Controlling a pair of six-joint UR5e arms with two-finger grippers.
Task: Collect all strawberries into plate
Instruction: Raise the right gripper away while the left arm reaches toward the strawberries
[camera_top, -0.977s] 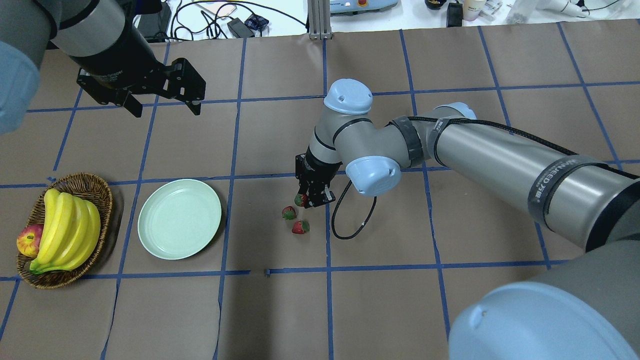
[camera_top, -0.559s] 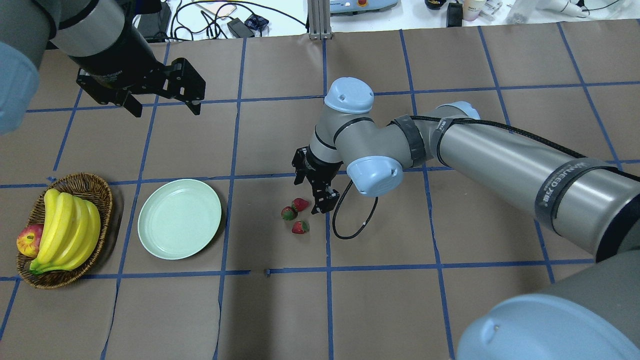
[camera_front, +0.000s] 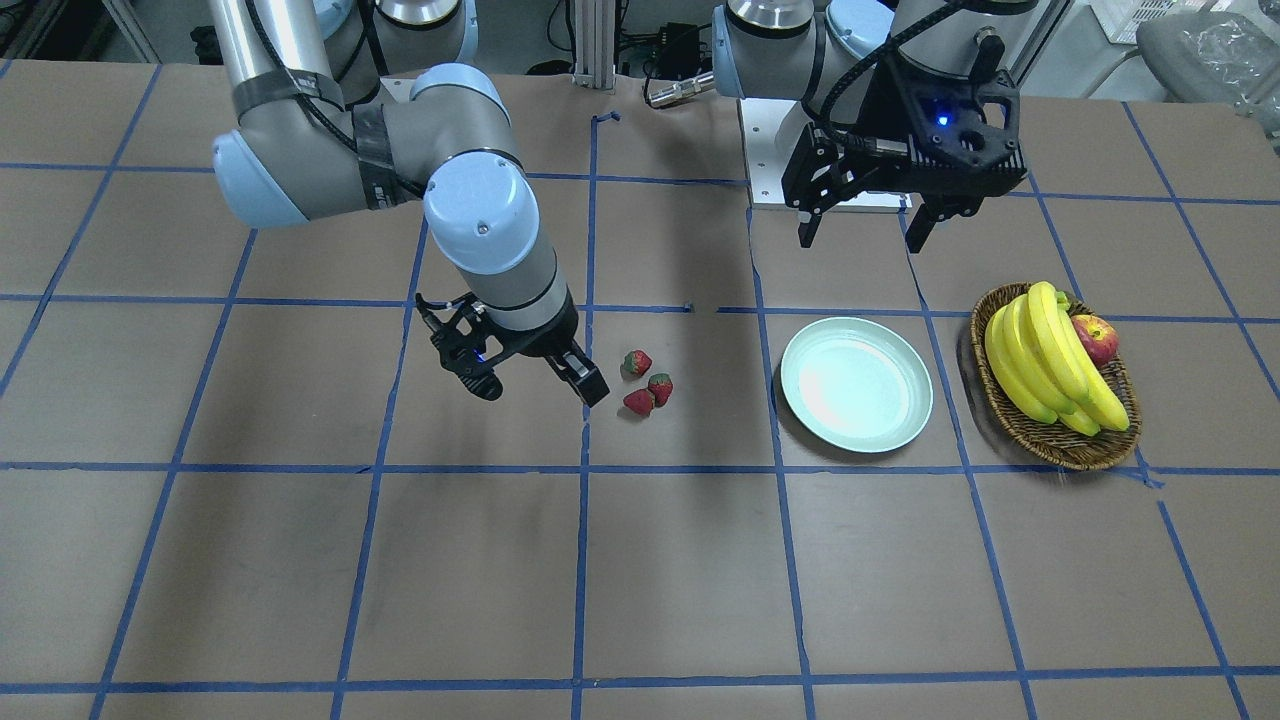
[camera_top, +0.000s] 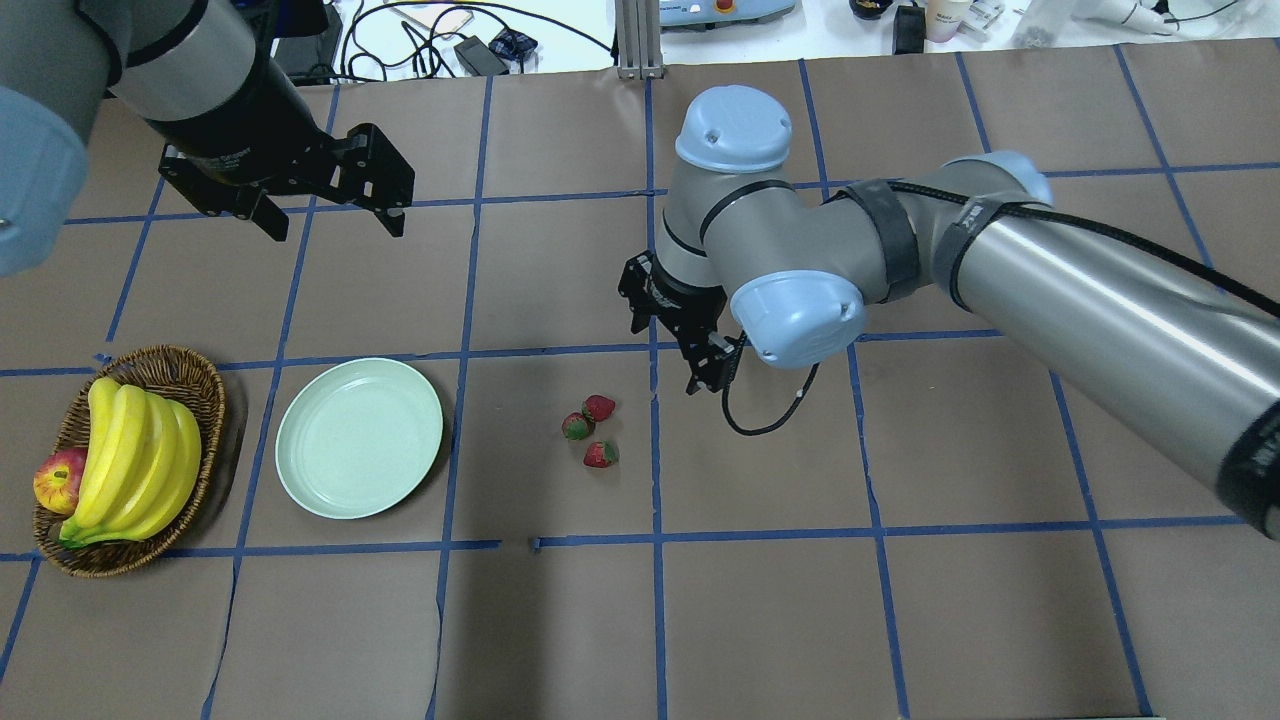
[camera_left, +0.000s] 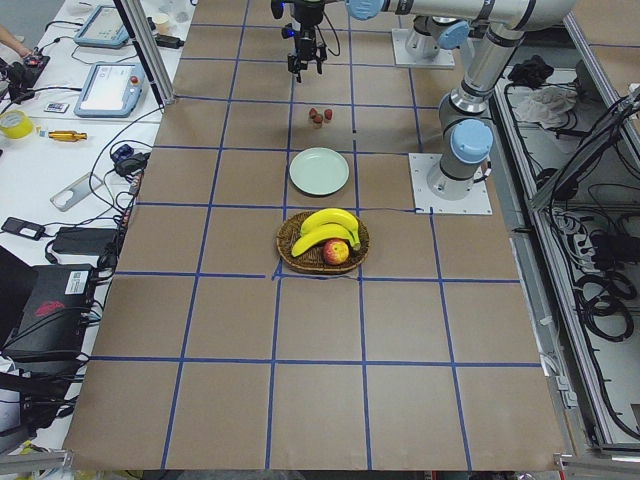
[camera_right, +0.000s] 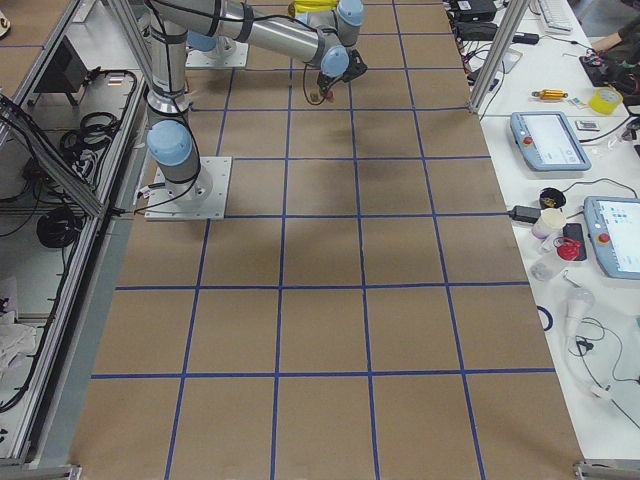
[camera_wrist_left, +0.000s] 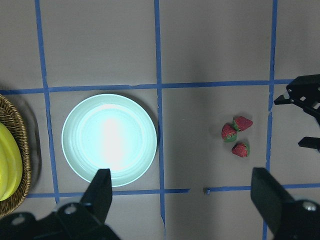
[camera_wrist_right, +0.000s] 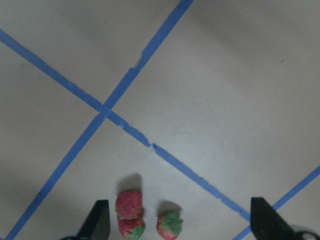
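Red strawberries (camera_top: 594, 428) lay clustered on the surface (camera_top: 560, 620), well apart from the plate (camera_top: 359, 437); right fingers (camera_top: 703, 372) hung released beyond them, left fingers (camera_top: 268, 220) released high above the plate.

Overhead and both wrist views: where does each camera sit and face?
Overhead: behind the robot, looking forward and down; left arm and right arm show.
Left wrist: high, facing down at the plate; left fingers frame the bottom edge.
Right wrist: lower, facing down at the table; right fingers at bottom corners.
Shared: all show the strawberries.
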